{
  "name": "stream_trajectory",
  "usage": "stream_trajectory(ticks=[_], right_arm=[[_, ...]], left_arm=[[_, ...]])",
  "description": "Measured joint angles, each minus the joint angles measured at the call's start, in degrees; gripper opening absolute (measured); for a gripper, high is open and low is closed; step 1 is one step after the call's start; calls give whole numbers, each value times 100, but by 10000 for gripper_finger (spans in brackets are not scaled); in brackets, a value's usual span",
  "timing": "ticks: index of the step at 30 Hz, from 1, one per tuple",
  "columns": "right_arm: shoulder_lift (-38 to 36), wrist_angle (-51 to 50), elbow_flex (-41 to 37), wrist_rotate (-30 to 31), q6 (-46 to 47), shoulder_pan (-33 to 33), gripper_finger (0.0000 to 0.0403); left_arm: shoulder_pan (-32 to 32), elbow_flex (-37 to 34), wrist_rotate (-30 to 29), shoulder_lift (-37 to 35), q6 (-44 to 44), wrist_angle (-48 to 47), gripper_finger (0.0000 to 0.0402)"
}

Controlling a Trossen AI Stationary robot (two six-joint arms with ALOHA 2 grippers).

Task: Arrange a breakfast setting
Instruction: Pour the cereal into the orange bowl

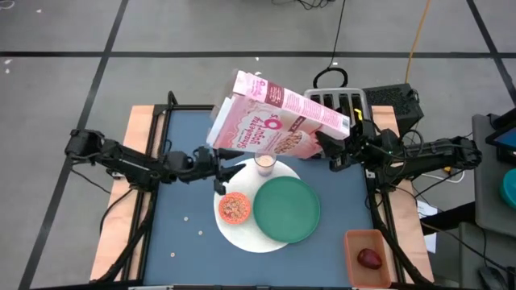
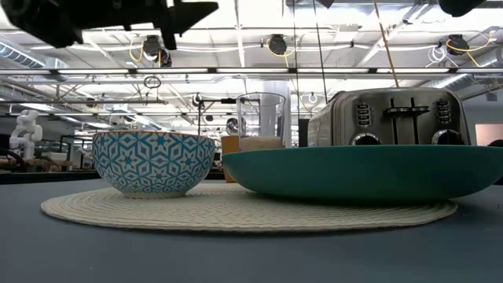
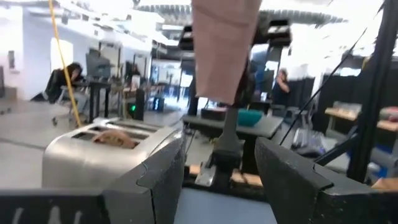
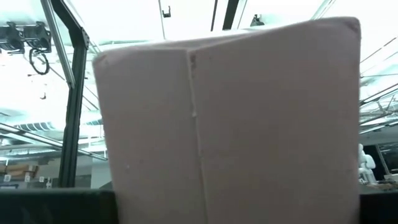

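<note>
While the left gripper (image 1: 219, 171) hangs with its fingers apart and empty above and left of the glass, the right gripper (image 1: 332, 145) is clamped on the cereal box (image 1: 274, 121), which is held tilted in the air above the glass and in front of the toaster.

Containers, left to right:
- Bowl (image 1: 235, 208): patterned outside, holds cereal, and stands on the left part of the white plate (image 1: 242, 232).
- Glass (image 1: 264, 163): clear, with a shallow layer of milk at the bottom, at the plate's far edge.
- Green plate (image 1: 287, 209): nothing on it; it overlaps the white plate's right side.
- Toaster (image 2: 389, 116): silver, with a bagel (image 3: 114, 138) showing in one slot in the left wrist view.
- Bin (image 1: 368, 256): tan, at the near right corner, holding a dark-red fruit (image 1: 369, 258).

The table (image 1: 177, 217) top is dark blue, with a few loose cereal pieces (image 1: 187, 218) left of the white plate. Behind it lies an open workshop with ceiling rails; people (image 3: 283, 84) show far off.

The box is pink with printed lettering, its top flaps open.
</note>
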Motion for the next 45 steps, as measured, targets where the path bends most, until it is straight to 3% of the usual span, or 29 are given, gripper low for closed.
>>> stream_trajectory(ticks=[6, 9, 15, 27, 45], right_arm=[[0, -13, 0, 4, 0, 0, 203], [0, -13, 0, 2, 0, 0, 203], [0, -13, 0, -1, 1, 1, 203], [0, -13, 0, -4, 2, 2, 203], [-7, -86, 11, -12, 4, 5, 203]], left_arm=[[146, 784, 34, 23, -462, -1637, 202], [189, 949, 4, 19, -526, -1784, 202], [176, 747, 167, 58, 2, -529, 202], [466, 743, 646, 1854, 208, 2933, 202], [745, 2042, 1576, 2809, 201, 2905, 202]])
